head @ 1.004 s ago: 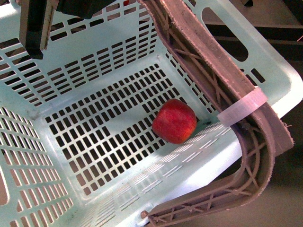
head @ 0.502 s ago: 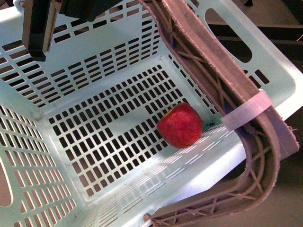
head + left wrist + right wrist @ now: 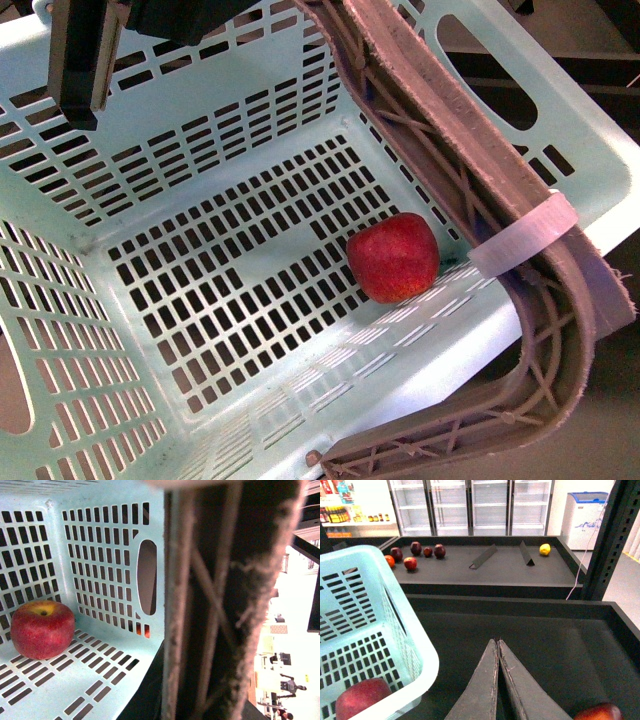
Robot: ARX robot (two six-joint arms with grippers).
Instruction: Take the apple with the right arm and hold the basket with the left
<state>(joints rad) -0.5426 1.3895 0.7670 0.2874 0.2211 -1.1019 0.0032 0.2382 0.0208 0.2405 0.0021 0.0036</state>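
- basket (image 3: 250,110): pale mint slotted plastic, tilted in the front view; brown handle (image 3: 450,150) folded over its right side with a white band (image 3: 525,235) round it
- contents: one apple (image 3: 393,257) only, red, yellowish round the stem in the left wrist view; it sits on the slotted floor against the near-right wall, just left of the band
- left gripper (image 3: 78,65): dark part showing at the basket's far-left rim; can't tell how wide the jaws stand or what they grip; the left wrist view is partly filled by the handle right up against the lens
- right gripper (image 3: 498,641): fingers pressed together tip to tip, nothing between them; outside the basket, over a dark tray (image 3: 560,645)
- second red fruit (image 3: 600,712) at the frame edge in that tray, beside the right gripper, apart from its fingers
- rear shelf (image 3: 510,572): cluster of red, dark and orange fruit (image 3: 410,562) at one end, a yellow fruit (image 3: 545,549) at the other
- background: glass-door fridges (image 3: 470,505), chest freezer (image 3: 582,512); blue marking on the freezer and the bottle labels are too small to read
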